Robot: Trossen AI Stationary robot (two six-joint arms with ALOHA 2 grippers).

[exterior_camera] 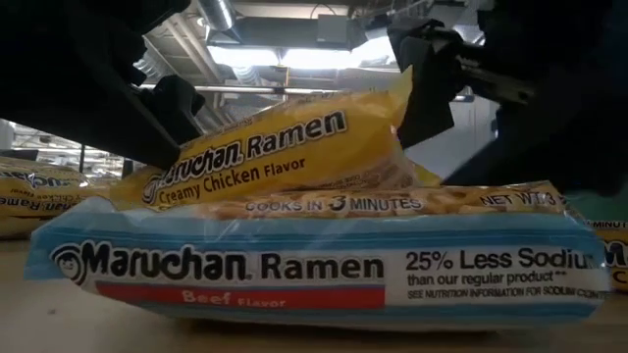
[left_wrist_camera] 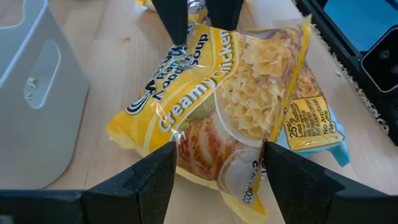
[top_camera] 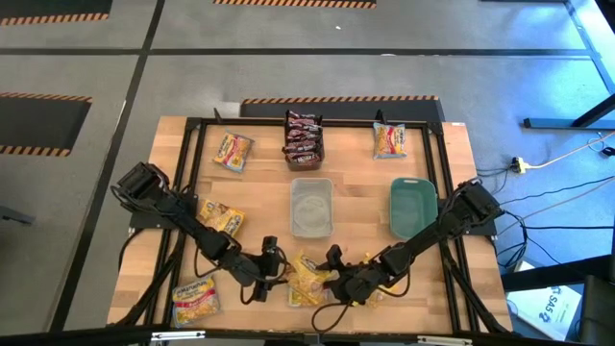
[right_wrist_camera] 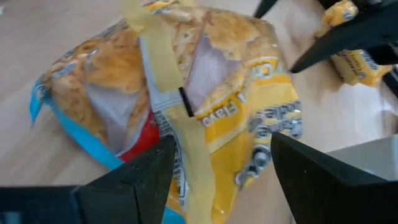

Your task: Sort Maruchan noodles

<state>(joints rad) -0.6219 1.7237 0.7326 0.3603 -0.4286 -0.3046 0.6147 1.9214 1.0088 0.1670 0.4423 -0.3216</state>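
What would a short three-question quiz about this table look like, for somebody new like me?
1. True or false: the yellow Creamy Chicken packet lies partly on the blue Beef packet.
2. Which bin holds dark packets? A) dark grey bin B) clear bin C) teal bin
3. Fill in: the left gripper and right gripper both have their fingers ____ beside the yellow packet.

Key: 1 true; 2 A; 3 open.
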